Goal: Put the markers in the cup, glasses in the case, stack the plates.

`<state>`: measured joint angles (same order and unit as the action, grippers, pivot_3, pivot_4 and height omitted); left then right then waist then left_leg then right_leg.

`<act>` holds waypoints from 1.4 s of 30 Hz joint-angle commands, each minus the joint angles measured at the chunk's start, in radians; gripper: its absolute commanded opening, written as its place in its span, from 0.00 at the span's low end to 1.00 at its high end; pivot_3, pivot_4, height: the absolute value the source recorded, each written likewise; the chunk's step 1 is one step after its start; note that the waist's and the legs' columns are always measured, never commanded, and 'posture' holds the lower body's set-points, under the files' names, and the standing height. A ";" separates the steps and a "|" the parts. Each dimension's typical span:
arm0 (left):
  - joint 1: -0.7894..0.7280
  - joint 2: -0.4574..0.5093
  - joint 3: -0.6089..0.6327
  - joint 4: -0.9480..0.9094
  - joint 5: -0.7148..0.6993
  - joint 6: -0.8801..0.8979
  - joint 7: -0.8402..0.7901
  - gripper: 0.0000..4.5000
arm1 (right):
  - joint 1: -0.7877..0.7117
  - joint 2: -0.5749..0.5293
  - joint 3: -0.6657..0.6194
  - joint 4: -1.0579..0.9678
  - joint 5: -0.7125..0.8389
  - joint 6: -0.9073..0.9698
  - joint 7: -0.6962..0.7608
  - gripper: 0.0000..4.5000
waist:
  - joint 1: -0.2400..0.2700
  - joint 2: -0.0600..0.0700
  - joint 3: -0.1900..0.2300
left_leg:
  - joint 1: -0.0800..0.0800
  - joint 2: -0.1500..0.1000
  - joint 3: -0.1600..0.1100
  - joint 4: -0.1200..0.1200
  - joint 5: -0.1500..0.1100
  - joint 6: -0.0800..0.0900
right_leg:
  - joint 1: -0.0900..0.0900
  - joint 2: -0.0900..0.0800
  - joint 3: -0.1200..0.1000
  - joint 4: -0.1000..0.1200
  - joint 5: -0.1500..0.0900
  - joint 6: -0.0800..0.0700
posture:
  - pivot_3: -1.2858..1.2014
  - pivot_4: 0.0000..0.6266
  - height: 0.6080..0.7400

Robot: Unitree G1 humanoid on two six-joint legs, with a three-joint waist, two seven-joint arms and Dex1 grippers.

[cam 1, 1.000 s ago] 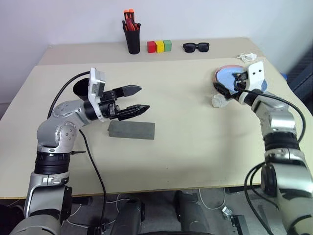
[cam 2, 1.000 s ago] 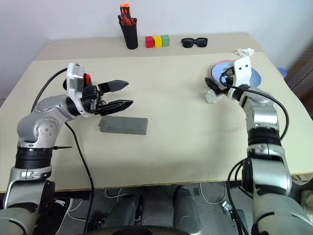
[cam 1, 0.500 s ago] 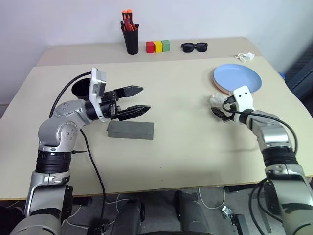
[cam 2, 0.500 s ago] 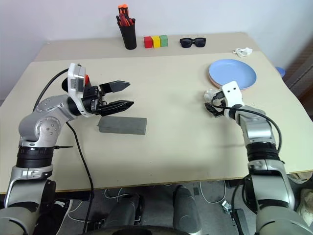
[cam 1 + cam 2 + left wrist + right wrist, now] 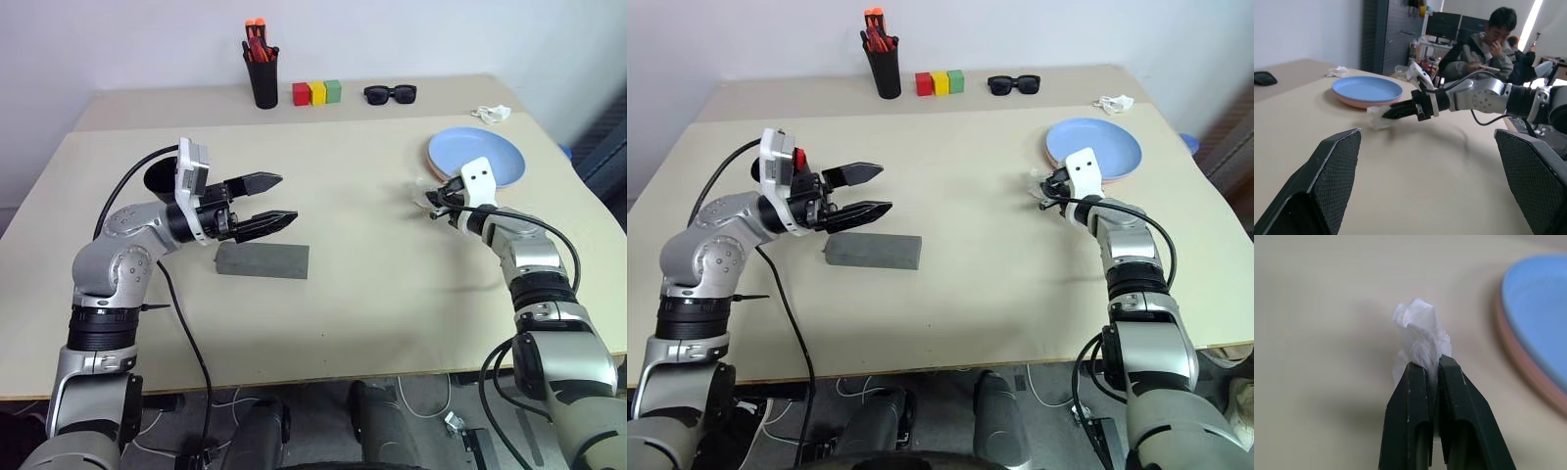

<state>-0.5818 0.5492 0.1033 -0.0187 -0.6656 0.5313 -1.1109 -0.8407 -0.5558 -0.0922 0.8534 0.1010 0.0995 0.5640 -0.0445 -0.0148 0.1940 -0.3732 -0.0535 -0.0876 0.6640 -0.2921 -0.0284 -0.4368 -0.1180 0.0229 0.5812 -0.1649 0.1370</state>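
While the right pincer (image 5: 1432,364) is pinching a crumpled white wad (image 5: 1420,335) (clutter, probably) beside the stacked plates (image 5: 477,158) near the worktop's (image 5: 372,294) right edge, the left pincer (image 5: 279,201) is hovering spread above the closed case (image 5: 263,260), seemingly waiting.

Head cams look down over the whole table (image 5: 392,294), nearly the same picture. Left wrist cam looks low across at the plates (image 5: 1367,90); right wrist cam sits super close beside them.
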 commanded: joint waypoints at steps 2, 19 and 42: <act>-0.014 -0.010 0.013 -0.021 -0.006 -0.031 0.005 1.00 | -0.152 -0.059 -0.081 0.135 -0.012 -0.112 -0.181 0.01 | 0.000 0.000 0.000 | 0.000 0.000 0.000 0.000 0.000 0.000 | 0.000 0.000 0.000 0.000 0.000 0.000 | 0.52 0.24 1.00; 0.001 0.007 0.026 -0.044 -0.020 -0.009 0.020 1.00 | -0.271 -0.070 -0.067 0.401 -0.096 -0.154 -0.299 0.78 | -0.002 0.000 0.000 | 0.000 0.000 0.000 -0.001 0.000 0.000 | 0.000 0.000 0.000 0.000 0.000 0.000 | 0.52 0.24 1.00; 0.338 0.192 0.216 -0.369 -0.309 0.246 0.080 1.00 | 0.434 -0.215 -0.033 -1.040 0.705 0.519 0.660 0.78 | 0.005 0.000 0.000 | 0.002 0.001 -0.001 0.001 -0.001 0.002 | 0.002 0.000 0.000 0.001 -0.001 0.000 | 0.52 0.24 1.00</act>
<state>-0.2682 0.7280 0.2652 -0.3448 -0.9600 0.7978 -1.0352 -0.4147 -0.7498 -0.1235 -0.1378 0.8035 0.6254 1.2129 -0.0395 -0.0147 0.1939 -0.3705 -0.0528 -0.0885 0.6657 -0.2933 -0.0263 -0.4334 -0.1178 0.0229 0.5826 -0.1661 0.1361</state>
